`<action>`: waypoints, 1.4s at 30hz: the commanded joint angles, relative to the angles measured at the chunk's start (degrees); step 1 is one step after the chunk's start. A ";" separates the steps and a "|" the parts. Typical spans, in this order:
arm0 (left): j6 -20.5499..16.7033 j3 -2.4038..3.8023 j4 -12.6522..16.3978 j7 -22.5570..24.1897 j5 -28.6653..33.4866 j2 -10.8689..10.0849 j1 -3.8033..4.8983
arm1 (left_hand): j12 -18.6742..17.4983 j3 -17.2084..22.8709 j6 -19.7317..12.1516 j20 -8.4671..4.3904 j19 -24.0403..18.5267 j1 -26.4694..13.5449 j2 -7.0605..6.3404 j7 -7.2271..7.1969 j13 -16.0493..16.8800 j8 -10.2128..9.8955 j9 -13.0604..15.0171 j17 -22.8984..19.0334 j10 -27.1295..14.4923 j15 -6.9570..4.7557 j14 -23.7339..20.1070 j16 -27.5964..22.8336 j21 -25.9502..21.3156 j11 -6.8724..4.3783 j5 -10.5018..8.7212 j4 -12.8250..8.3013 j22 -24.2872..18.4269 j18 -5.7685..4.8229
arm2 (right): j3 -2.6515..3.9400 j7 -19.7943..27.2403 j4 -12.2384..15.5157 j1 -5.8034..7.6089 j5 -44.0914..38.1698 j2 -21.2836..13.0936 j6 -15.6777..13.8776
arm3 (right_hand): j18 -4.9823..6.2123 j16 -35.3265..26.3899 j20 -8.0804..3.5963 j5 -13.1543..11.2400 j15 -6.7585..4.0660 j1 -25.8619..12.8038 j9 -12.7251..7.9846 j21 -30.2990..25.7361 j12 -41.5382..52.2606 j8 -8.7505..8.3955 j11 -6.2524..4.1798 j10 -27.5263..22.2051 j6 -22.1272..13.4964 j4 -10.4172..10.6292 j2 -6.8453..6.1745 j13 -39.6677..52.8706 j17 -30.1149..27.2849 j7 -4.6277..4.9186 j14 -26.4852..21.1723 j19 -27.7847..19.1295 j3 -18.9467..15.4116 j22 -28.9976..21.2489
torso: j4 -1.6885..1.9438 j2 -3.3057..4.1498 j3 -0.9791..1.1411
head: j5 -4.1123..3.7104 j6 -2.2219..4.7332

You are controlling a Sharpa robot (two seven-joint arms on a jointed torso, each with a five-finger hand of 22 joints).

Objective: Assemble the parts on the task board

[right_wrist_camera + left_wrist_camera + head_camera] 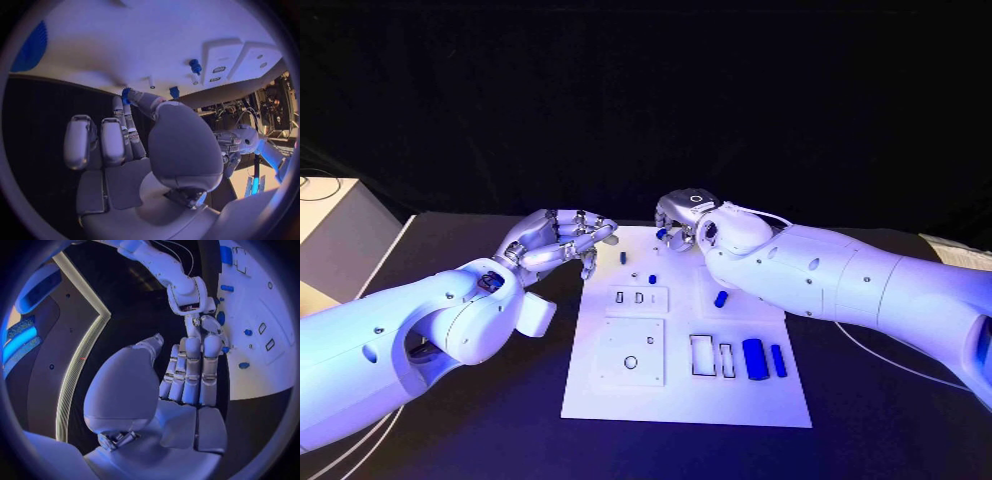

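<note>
Board (687, 400) sits centre frame, blue parts (756, 358) lower right on it. R hand (681, 222) at board's top edge pinches small blue part (127, 93). L hand (563, 242) upper left, fingers apart, empty. Risk: thin fingertip pinch, part may slip or tilt on insertion.

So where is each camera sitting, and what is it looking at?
Head view: sits on the robot's head, looks down at the task board; both arms show, left hand and right hand.
Left wrist view: sits behind the left hand, facing across the board toward the right hand.
Right wrist view: sits behind the right hand, facing the board's far edge; a small blue part sits at its fingertips.
Shared: all see the board; head and left wrist views both see both hands.
</note>
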 commanded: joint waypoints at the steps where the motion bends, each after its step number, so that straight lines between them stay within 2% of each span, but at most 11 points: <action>1: 0.82 0.07 0.11 0.19 -0.17 0.14 0.06 | 0.36 0.40 -0.30 0.01 0.24 -0.10 0.37 0.08 0.05 -0.14 0.09 0.07 -0.44 0.04 0.24 0.12 0.26 -0.15 -0.04 -0.02 0.05 -0.88 | -0.03 0.63 -0.36 0.00 -0.11 0.22 0.52 | -0.28 -0.86 0.21 -1.82 0.68 -0.25 -0.34 -1.13 -0.35 -1.26 0.24 -1.85 -2.05 0.27 -1.01 -0.32 -1.26 0.26 0.57 -1.12 0.03 -1.37 | 0.06 -0.05 -0.07 | -0.02 0.02; 5: 0.82 0.08 0.13 0.17 -0.18 0.08 0.06 | 0.43 0.39 -0.29 0.02 0.17 -0.18 0.39 0.08 0.11 -0.12 0.14 0.09 -0.46 0.05 0.26 0.11 0.38 -0.15 -0.04 -0.01 0.12 -0.87 | -0.05 0.79 -0.64 -0.01 0.01 0.14 -0.26 | 0.63 -3.37 0.54 -6.29 0.91 0.59 -1.13 -4.68 -0.25 -3.88 0.59 -6.42 -6.35 0.98 -1.14 -0.35 -5.29 -0.59 -0.54 -3.65 -4.07 -5.68 | 0.03 -0.04 -0.10 | 0.06 0.00; 13: 0.94 0.09 0.02 0.21 -0.18 0.02 0.05 | 0.43 0.39 -0.29 0.02 0.17 -0.18 0.39 0.08 0.11 -0.12 0.14 0.09 -0.46 0.05 0.26 0.11 0.38 -0.15 -0.04 -0.01 0.12 -0.87 | -0.07 0.86 1.16 -0.08 0.40 -2.21 -2.05 | 1.21 -5.19 0.80 -6.70 1.17 4.75 -1.85 -7.92 -0.06 -5.62 0.95 -8.92 -8.83 3.73 0.69 -0.01 -8.63 -2.28 -1.12 -4.73 -14.70 -8.56 | -0.11 -0.17 -0.05 | -0.07 0.31; 21: 1.01 0.10 -0.93 0.53 0.01 -0.12 0.05 | 0.48 0.42 -0.28 0.03 0.15 -0.19 0.44 0.07 0.15 -0.10 0.18 0.10 -0.45 0.05 0.28 0.10 0.46 -0.16 -0.04 -0.01 0.20 -0.88 | 0.45 2.80 8.75 -0.08 6.00 -9.68 -4.79 | 0.75 -3.64 -0.16 -5.88 0.03 6.48 -1.35 -6.64 2.60 -3.92 -0.52 -1.65 -5.44 5.38 1.00 1.88 -6.94 0.15 -0.35 -3.00 -13.08 -6.01 | -0.64 -0.55 0.25 | 0.10 0.81; 25: 1.14 0.09 -1.46 0.93 0.59 0.13 0.03 | 1.91 0.37 -1.04 -0.09 1.31 0.10 0.33 -0.12 0.98 -0.35 0.23 2.92 0.52 -0.18 2.24 2.28 2.13 -0.46 -0.04 -0.52 2.62 -1.22 | 1.12 3.61 12.43 0.00 12.02 -13.73 -2.90 | 0.23 -1.76 -1.50 -5.14 -1.54 7.23 -0.83 -4.75 9.49 -2.31 -2.49 8.27 -3.36 5.11 -0.33 6.67 -4.47 -1.06 0.37 -1.45 -10.25 -3.09 | -0.90 -0.98 0.48 | 0.31 1.08; 26: 1.16 0.09 -1.64 1.05 0.85 0.19 0.02 | 2.77 0.27 -1.33 -0.19 1.62 0.11 0.33 -0.17 1.57 -0.35 0.32 3.94 0.46 -0.27 2.95 3.13 2.76 -0.55 -0.03 -0.75 3.38 -1.33 | 1.27 3.66 13.27 0.05 13.47 -14.78 -2.10 | -0.04 -0.68 -1.79 -4.89 -1.76 7.03 -0.68 -3.89 12.65 -1.97 -2.73 10.21 -3.30 4.90 -0.99 9.10 -2.87 -1.04 0.79 -0.79 -10.59 -1.88 | -0.94 -1.08 0.55 | 0.28 1.14; 27: 1.22 0.09 -1.91 1.21 1.15 0.26 0.01 | 3.93 0.17 -1.76 -0.25 1.96 0.12 0.40 -0.14 2.42 -0.30 0.46 5.39 -0.18 -0.29 3.76 4.28 3.54 -0.55 -0.03 -1.06 4.35 -1.48 | 1.45 3.59 14.27 0.13 15.22 -16.18 -0.99 | -0.78 2.78 -1.51 -2.19 -2.87 6.85 1.05 -2.23 38.60 1.78 -3.09 -3.75 -4.05 4.64 0.59 35.63 1.34 -0.45 1.44 0.30 -10.55 0.79 | -1.06 -1.20 0.63 | 0.26 1.13; 28: 1.27 0.09 -2.12 1.35 1.33 0.29 0.00 | 5.16 0.16 -1.97 -0.26 2.40 0.13 0.57 -0.14 3.27 -0.13 0.62 7.36 -0.67 -0.31 4.79 5.79 4.37 -0.58 -0.02 -1.33 5.45 -1.65 | 1.54 3.48 14.84 0.23 16.31 -17.13 -0.24 | -0.60 3.44 -1.89 -3.60 -1.17 5.76 0.97 -1.76 49.17 1.77 -2.13 1.93 -5.85 5.13 -0.46 45.79 2.88 -0.70 1.48 0.62 -10.90 1.65 | -1.09 -1.27 0.66 | 0.25 1.10; 30: 1.47 0.09 -2.51 1.65 1.59 0.29 -0.02 | 8.41 0.38 -2.27 -0.39 3.93 0.33 1.41 -0.25 5.46 0.27 0.94 13.08 -1.30 -0.48 7.78 10.25 6.48 -0.78 -0.05 -1.96 8.47 -2.10 | 1.66 3.18 15.60 0.54 18.27 -18.80 1.02 | -1.16 6.73 -1.40 -2.42 -1.15 4.85 1.37 0.13 67.22 3.05 -2.09 9.97 -7.18 5.71 -0.55 64.24 8.41 -0.57 2.68 2.07 -11.53 4.30 | -1.17 -1.39 0.76 | 0.24 1.02; 36: 2.45 0.08 -3.10 1.99 1.90 -0.02 -0.07 | 22.57 0.83 -3.37 -0.84 11.39 -0.36 2.10 -0.64 15.18 1.55 1.69 29.69 -6.19 -0.94 16.25 22.24 14.34 -1.22 0.01 -3.49 20.85 -4.26 | 1.80 1.38 16.31 1.07 22.22 -21.92 2.82 | -2.25 12.20 -1.19 -1.78 -0.93 3.70 1.74 4.04 79.95 5.16 -1.91 17.32 -9.94 7.05 -0.39 78.27 18.45 -0.62 4.45 4.90 -13.40 9.57 | -1.33 -1.62 0.96 | -0.08 0.96; 42: 3.20 0.07 -3.43 1.98 1.97 -0.15 -0.21 | 26.76 1.26 -3.75 -0.80 12.75 -0.71 1.52 -0.59 17.64 1.88 1.80 33.03 -7.34 -0.92 17.81 24.28 15.87 -1.36 -0.04 -3.75 23.40 -4.70 | 1.83 -1.35 14.92 1.21 23.51 -22.35 4.13 | -3.78 15.83 -0.38 0.92 -0.05 3.61 1.83 9.22 86.15 7.29 -1.10 22.86 -11.85 8.38 0.24 85.78 26.84 0.07 6.05 8.78 -17.43 16.18 | -1.36 -1.58 1.07 | -0.46 0.82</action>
